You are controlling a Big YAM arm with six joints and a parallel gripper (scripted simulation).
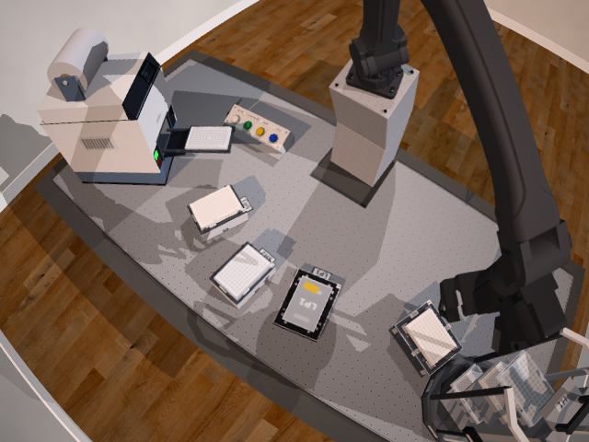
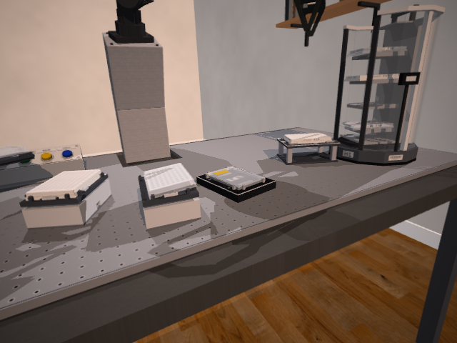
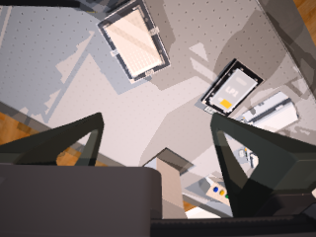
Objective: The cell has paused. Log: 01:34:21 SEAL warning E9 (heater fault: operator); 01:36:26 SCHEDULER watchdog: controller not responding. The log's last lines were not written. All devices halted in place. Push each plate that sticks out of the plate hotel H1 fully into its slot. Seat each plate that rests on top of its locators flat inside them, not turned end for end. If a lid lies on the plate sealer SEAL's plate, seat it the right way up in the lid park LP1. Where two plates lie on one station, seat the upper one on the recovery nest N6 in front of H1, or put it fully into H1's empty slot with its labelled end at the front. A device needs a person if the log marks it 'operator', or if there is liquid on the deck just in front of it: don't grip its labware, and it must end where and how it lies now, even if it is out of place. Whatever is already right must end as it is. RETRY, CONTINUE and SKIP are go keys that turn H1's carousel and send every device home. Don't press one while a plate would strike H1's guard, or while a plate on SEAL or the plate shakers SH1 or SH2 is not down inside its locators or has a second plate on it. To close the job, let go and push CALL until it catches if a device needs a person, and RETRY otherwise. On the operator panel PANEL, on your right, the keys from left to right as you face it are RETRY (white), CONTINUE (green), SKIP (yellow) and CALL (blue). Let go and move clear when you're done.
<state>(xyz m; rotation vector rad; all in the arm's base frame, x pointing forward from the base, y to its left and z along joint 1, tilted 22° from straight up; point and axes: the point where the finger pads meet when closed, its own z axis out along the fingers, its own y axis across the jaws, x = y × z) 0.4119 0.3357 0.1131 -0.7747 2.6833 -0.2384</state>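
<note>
My gripper [image 3: 157, 118] [image 2: 309, 26] is open and empty, high above the deck near the plate hotel H1 [image 2: 380, 84] [image 1: 499, 394]. Below it a white plate [image 1: 430, 335] [image 2: 308, 137] [image 3: 134, 41] lies on the recovery nest N6 [image 1: 399, 329] [image 2: 289, 153]. A grey lid [image 1: 304, 304] [image 2: 235, 176] [image 3: 234, 89] with a yellow mark lies in the lid park LP1 [image 1: 281, 319] [image 2: 240, 195]. Two shakers each carry one white plate, one nearer the sealer [image 1: 216, 206] [image 2: 64, 182] and one beside LP1 [image 1: 243, 273] [image 2: 168, 179]. The sealer SEAL [image 1: 104, 122] has a plate [image 1: 208, 137] on its extended tray.
The panel PANEL [image 1: 258, 126] [image 2: 57, 155] with its coloured keys stands beside SEAL's tray. The arm's tall pedestal [image 1: 373, 128] [image 2: 138, 99] stands at the back of the deck. H1's shelves hold several plates behind its guard posts.
</note>
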